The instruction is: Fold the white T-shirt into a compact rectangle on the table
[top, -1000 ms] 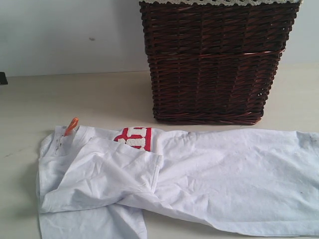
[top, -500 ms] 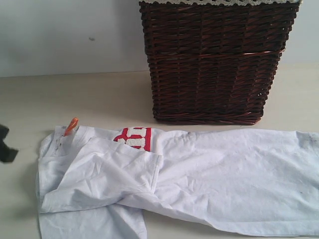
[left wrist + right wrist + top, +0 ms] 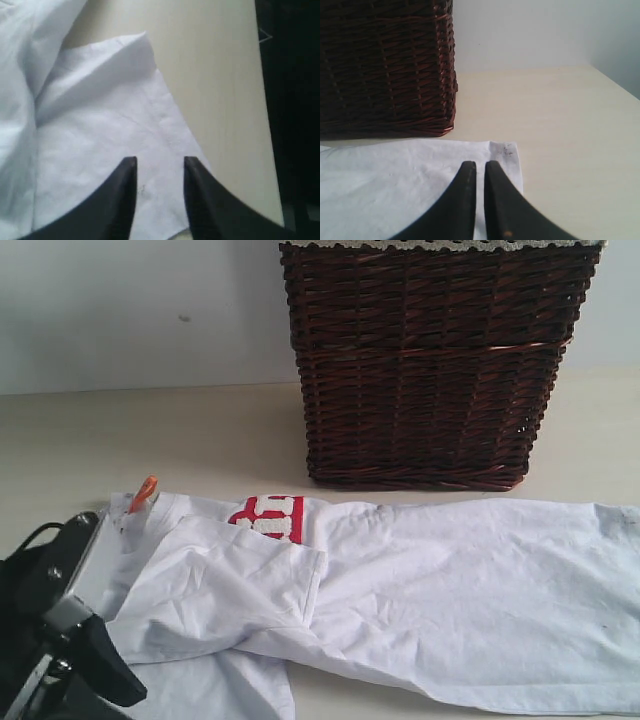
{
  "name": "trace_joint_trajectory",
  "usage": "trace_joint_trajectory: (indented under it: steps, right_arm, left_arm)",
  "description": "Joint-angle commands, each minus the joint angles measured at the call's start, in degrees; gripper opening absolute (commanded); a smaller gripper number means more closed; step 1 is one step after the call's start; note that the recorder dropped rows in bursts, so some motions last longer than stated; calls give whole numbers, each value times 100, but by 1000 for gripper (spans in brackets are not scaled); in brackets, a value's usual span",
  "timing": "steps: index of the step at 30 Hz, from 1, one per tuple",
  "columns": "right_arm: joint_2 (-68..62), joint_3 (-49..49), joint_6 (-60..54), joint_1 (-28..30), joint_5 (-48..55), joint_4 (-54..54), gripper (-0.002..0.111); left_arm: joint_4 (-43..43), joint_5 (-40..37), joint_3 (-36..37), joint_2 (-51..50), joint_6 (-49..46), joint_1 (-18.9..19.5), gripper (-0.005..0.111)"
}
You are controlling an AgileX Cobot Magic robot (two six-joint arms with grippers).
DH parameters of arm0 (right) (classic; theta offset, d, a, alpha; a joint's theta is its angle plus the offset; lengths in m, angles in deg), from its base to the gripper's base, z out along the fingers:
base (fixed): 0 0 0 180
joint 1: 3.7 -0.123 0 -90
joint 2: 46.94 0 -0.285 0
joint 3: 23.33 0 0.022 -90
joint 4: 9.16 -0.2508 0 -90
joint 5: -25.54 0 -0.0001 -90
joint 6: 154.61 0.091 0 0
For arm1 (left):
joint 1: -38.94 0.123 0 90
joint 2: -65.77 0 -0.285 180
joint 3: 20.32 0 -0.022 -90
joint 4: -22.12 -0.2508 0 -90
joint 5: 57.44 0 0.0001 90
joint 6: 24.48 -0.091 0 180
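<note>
Now, shirt: the shirt [image 3: 430,580] lies flat on the worktop [image 3: 180,440] just in front of the basket [image 3: 430,360], apart from it.
Long axis: it runs along the basket's front face. The collar end sticks out past the basket's left corner and the hem end past its right corner.
Collar end: the orange tag [image 3: 144,492] stands up there. The red patch [image 3: 268,517] is half hidden under a sleeve [image 3: 220,580] laid across the chest.
Left gripper: the left gripper [image 3: 160,161] hangs over the cloth at the collar end, on the side away from the basket. Its jaws are partly spread and nothing is between them. The shirt is directly beneath, with a cloth edge and bare worktop just beside one finger.
Right gripper: the right gripper [image 3: 480,164] sits over the hem corner off the basket's right corner. Its jaws are all but closed, with only a thin slit between them, and it holds nothing that can be seen.
Nearer arm: the left arm is nearer for the collar end and the right arm for the hem.
Next move, as judged: the left gripper needs to come down and pinch the cloth edge below it. The fold would then go along the long axis, parallel to the basket's front.
</note>
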Motion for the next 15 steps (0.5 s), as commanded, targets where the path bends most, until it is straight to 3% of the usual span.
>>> trace_joint_trajectory:
  steps: [1, 6, 11, 15]
  right_arm:
    - [35, -30, -27, -19, -63, -8, 7]
    - [35, -30, -14, -19, -63, -8, 7]
    - [35, -30, -14, -19, -63, -8, 7]
    - [35, -30, -14, -19, -63, -8, 7]
  left_arm:
    - [187, 294, 161, -122, -1197, -397, 57]
    - [-36, 706, 225, -462, -1172, -831, 61]
    - [-453, 1260, 225, -885, -1172, -1058, 56]
    - [-526, 1272, 225, -1078, -1172, -1133, 56]
